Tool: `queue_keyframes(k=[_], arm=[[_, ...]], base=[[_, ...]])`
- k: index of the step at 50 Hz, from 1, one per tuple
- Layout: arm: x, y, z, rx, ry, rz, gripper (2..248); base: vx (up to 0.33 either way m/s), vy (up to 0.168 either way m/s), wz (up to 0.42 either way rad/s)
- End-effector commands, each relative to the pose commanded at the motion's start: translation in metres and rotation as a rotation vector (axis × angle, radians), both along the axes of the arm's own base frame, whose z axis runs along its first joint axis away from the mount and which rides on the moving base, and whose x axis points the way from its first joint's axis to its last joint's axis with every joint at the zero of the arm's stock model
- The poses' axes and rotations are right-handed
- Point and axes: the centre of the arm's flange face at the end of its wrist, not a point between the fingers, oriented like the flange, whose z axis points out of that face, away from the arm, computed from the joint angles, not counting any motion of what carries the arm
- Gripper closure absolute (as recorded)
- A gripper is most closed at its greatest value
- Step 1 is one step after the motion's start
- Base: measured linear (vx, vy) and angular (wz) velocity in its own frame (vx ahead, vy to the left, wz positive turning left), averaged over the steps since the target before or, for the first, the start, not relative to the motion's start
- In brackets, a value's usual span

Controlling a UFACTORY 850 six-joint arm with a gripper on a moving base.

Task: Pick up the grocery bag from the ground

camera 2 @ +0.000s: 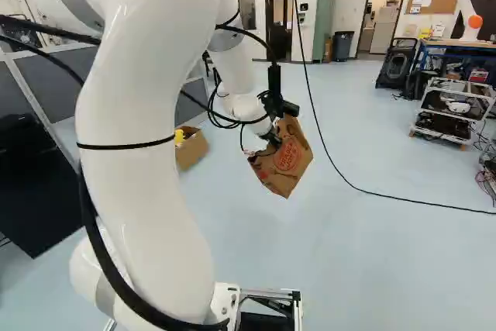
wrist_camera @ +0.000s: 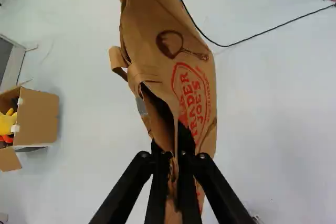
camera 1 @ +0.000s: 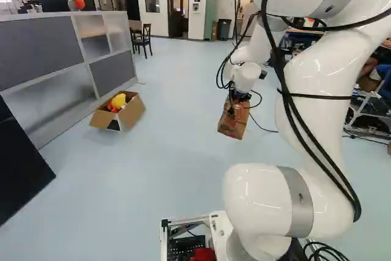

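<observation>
Floor: pale blue, smooth-looking floor [camera 1: 183, 151], crossed by a thin black cable [camera 2: 387, 195].
Shelving unit: low shelving unit [camera 1: 36, 44], grey panels and open bays, along the left of the left base view; partly behind the arm in the right base view.
Arm: white arm [camera 2: 139, 129], upper part cut off in both base views.
Dark object: black, flat-faced dark object [camera 1: 18, 169], cut off at the left of the left base view; kind unclear.
Cart: wheeled metal cart [camera 2: 449, 110] with shelves, at the right of the right base view; items on it hard to make out.
Box: open cardboard box [camera 1: 131, 114], on the floor near the shelving unit; cut off in the wrist view, part-hidden by the arm in the right base view.
Grocery bag: brown paper grocery bag [camera 2: 287, 156], red round emblem, handle loop showing; held tilted above the floor by the gripper [camera 2: 273, 136]. Interior dark, contents cannot be told.
Toy: yellow toy [camera 1: 118, 100] with orange-red parts, in the box; lower portion hidden.
Fingers: black fingers [wrist_camera: 188, 187], pinching the grocery bag's paper between them; pads hidden.
</observation>
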Motion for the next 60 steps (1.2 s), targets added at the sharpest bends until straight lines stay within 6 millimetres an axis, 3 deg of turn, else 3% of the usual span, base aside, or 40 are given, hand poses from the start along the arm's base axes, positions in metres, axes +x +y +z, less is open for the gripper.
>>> queue_keyframes(k=[29,60], arm=[[-0.047,0.038,0.011,-0.106,-0.096,0.114,228],[-0.129,0.089,0.015,-0.235,-0.271,0.304,228]], base=[[0.0,0.0,0.0],[0.0,0.0,0.0]])
